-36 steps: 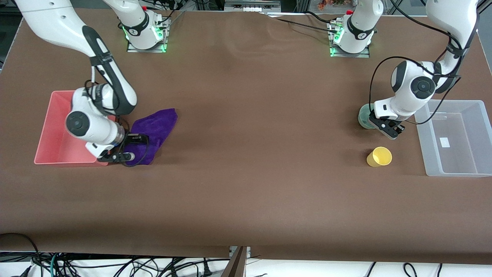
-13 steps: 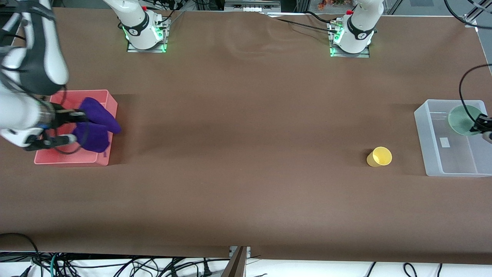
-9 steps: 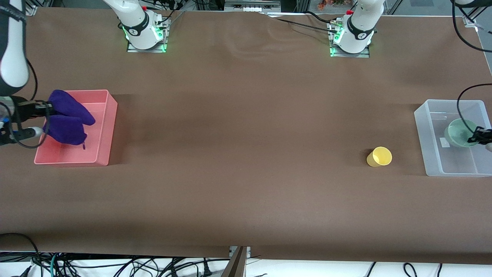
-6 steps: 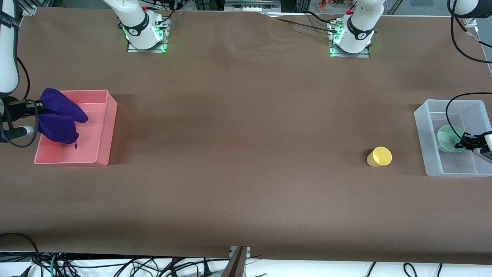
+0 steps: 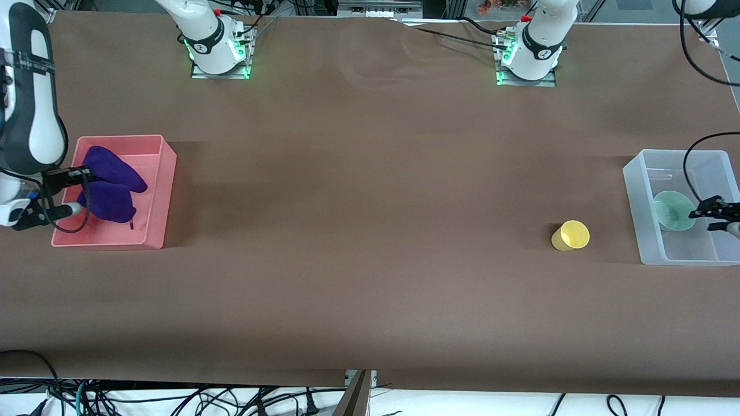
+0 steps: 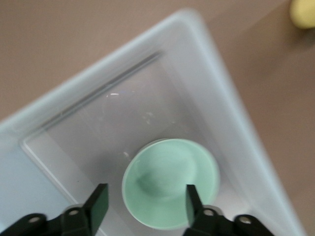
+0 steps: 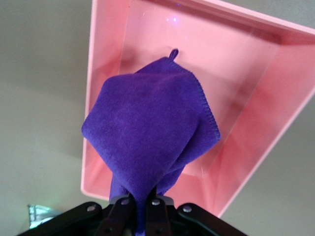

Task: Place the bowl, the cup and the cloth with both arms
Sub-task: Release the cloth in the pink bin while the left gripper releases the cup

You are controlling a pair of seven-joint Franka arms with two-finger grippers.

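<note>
The mint-green bowl (image 5: 673, 211) sits upright inside the clear bin (image 5: 642, 173) at the left arm's end of the table. My left gripper (image 5: 716, 214) is over that bin, open and empty. In the left wrist view the bowl (image 6: 170, 177) lies below my left gripper (image 6: 146, 204), whose jaws stand wide apart. My right gripper (image 5: 87, 173) is shut on the purple cloth (image 5: 113, 190) and holds it hanging over the pink bin (image 5: 165, 190). The right wrist view shows my right gripper (image 7: 139, 206), the cloth (image 7: 147, 128) and the bin (image 7: 246, 64). The yellow cup (image 5: 570, 235) rests on the table beside the clear bin.
The brown table spreads wide between the two bins. The arm bases (image 5: 217, 49) stand at the table edge farthest from the front camera. The cup also shows in the left wrist view (image 6: 302, 12), outside the clear bin's wall (image 6: 236, 118).
My left gripper has let go of the bowl, which now rests in the clear bin, and drawn back a little. My right gripper has closed on the cloth and lifted it over the pink bin.
</note>
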